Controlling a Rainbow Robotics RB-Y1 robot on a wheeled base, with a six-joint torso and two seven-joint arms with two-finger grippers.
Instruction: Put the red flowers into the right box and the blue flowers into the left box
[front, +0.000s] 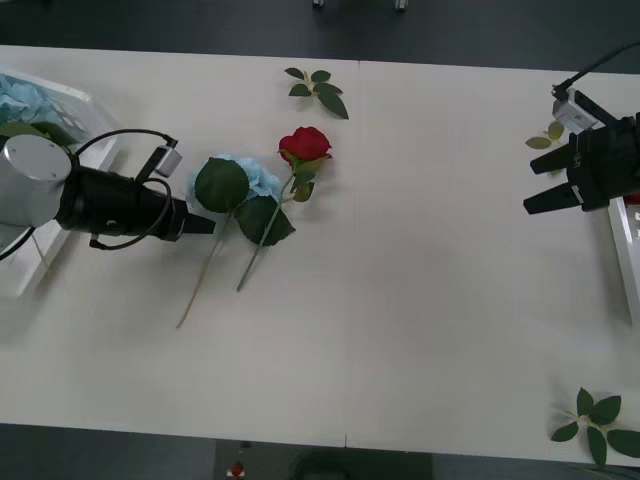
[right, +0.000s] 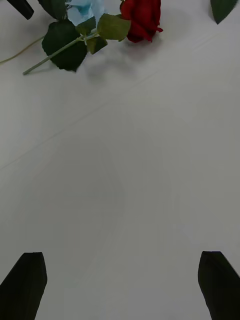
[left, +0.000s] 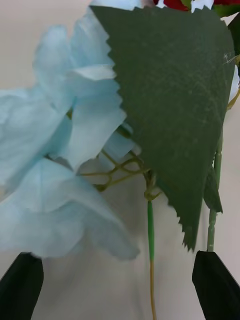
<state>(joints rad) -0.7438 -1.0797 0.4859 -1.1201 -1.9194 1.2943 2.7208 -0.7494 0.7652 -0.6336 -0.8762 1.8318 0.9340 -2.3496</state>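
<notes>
A blue flower lies on the white table with two large dark leaves and a long stem. A red flower lies just to its right, their stems side by side. My left gripper is open right at the blue flower's head; in the left wrist view the pale petals and stem sit between the black fingers. The left box, slotted and white, holds more blue flowers. My right gripper hovers open at the far right beside the right box. The right wrist view shows the red flower far off.
Bloomless leaf sprigs lie at the back centre, by the right arm and at the front right corner. The table's front edge runs close along the bottom. Bare tabletop spans between the flowers and the right gripper.
</notes>
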